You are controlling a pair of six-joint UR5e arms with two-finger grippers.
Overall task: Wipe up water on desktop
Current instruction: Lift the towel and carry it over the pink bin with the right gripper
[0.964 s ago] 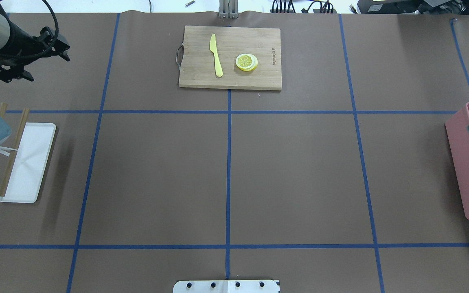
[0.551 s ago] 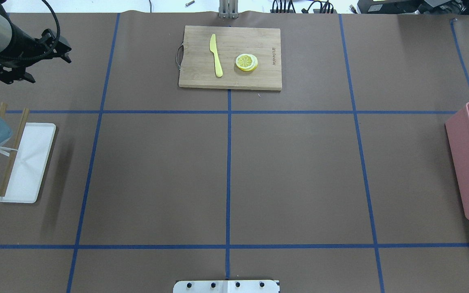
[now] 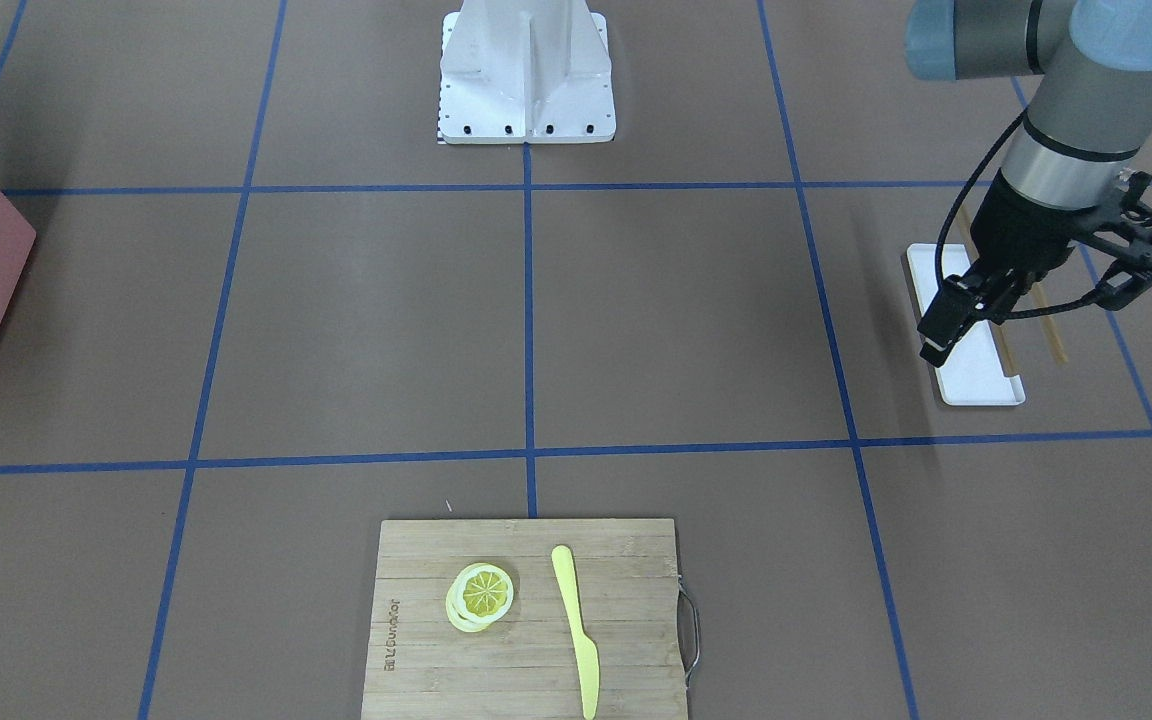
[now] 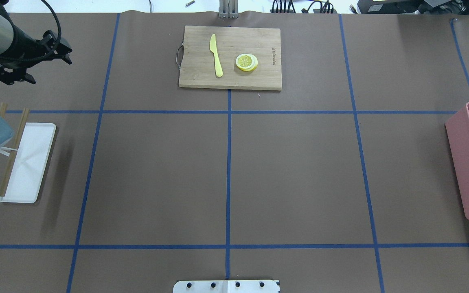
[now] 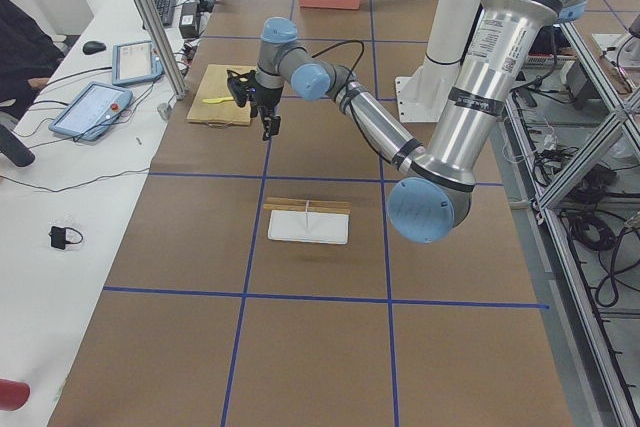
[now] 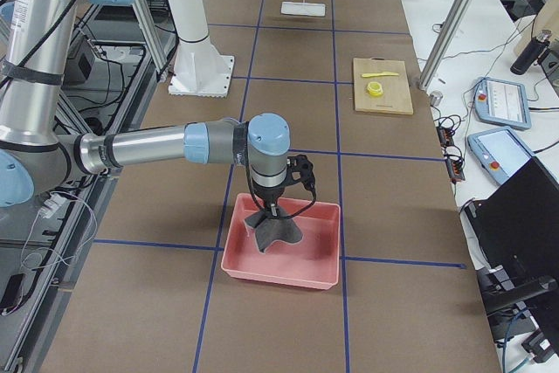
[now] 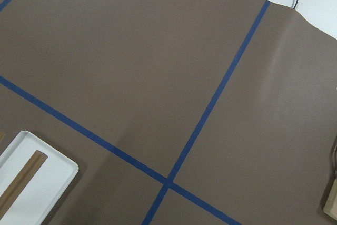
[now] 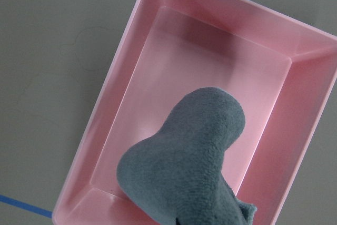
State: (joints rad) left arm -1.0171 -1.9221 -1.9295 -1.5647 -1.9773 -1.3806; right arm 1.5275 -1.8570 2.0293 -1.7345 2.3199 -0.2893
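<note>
The brown desktop (image 4: 299,175) with blue tape lines shows no water that I can make out. A grey cloth (image 8: 184,162) hangs over the inside of the pink bin (image 8: 310,130) and rises toward my right wrist camera. In the exterior right view my right gripper (image 6: 278,205) is at the cloth's top (image 6: 272,231), above the bin (image 6: 310,272); it is closed on the cloth. My left gripper (image 3: 1036,290) hovers open and empty over the far left of the desktop, also seen overhead (image 4: 35,65).
A bamboo cutting board (image 4: 193,77) with a yellow knife (image 4: 216,55) and a lemon slice (image 4: 246,62) lies at the far middle. A white tray (image 4: 35,162) with chopsticks (image 4: 14,150) lies at the left. The pink bin (image 4: 466,162) stands at the right edge.
The grey cloth that showed over the pink bin at the overhead view's right edge has gone out of that view. The left gripper has stayed in place.
</note>
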